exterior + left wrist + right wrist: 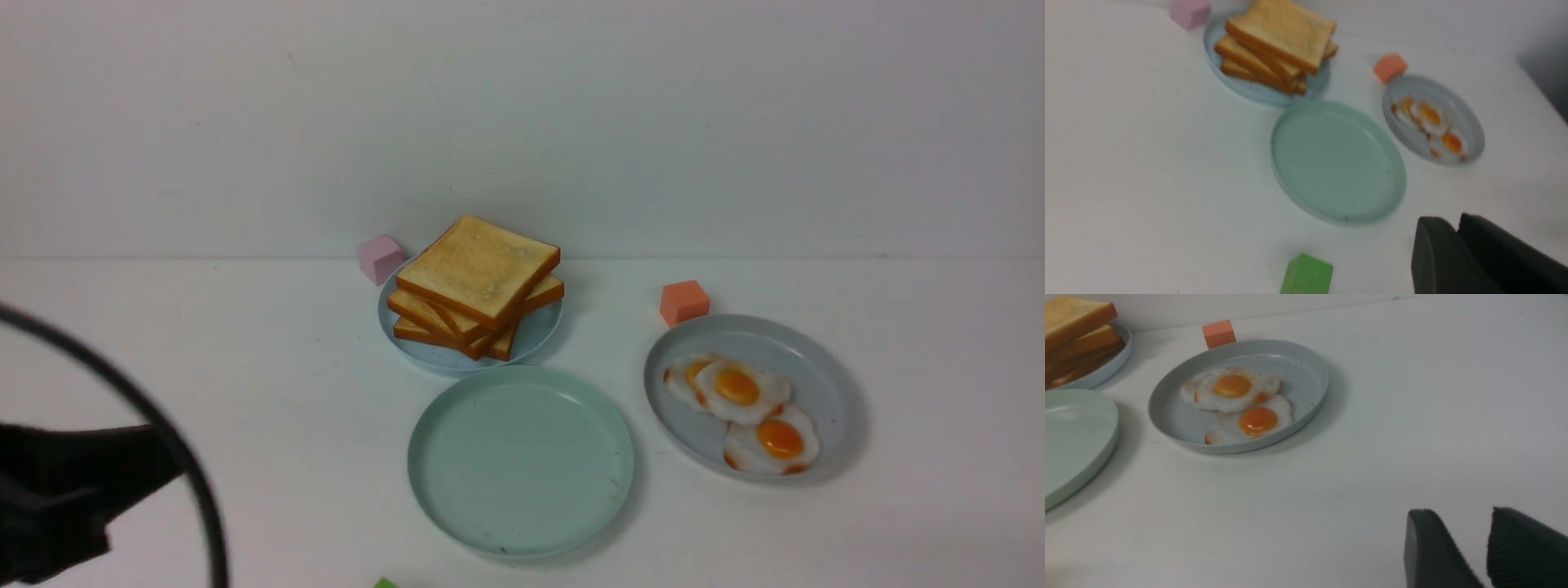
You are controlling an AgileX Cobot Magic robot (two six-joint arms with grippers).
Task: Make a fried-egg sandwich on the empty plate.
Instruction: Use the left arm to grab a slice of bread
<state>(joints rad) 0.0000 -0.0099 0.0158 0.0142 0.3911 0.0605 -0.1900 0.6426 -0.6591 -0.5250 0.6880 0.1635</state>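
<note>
The mint-green plate (520, 461) lies empty at the table's middle front. No fried-egg sandwich is in view. Behind the plate, a pile of toast slices (478, 286) sits on a light-blue plate (545, 333). To the right, fried eggs (739, 385) overlap on a grey plate (824, 384). In the left wrist view my left gripper (1455, 222) hangs above bare table near the mint plate (1337, 161), its fingers together with nothing between them. In the right wrist view my right gripper (1461, 514) stands open and empty over bare table, well short of the eggs (1237, 400).
A pink cube (380, 258) stands behind the toast plate, and an orange cube (684, 302) behind the grey plate. A green cube (1306, 275) sits at the table's front edge. My left arm and its cable (73, 482) fill the lower left of the front view.
</note>
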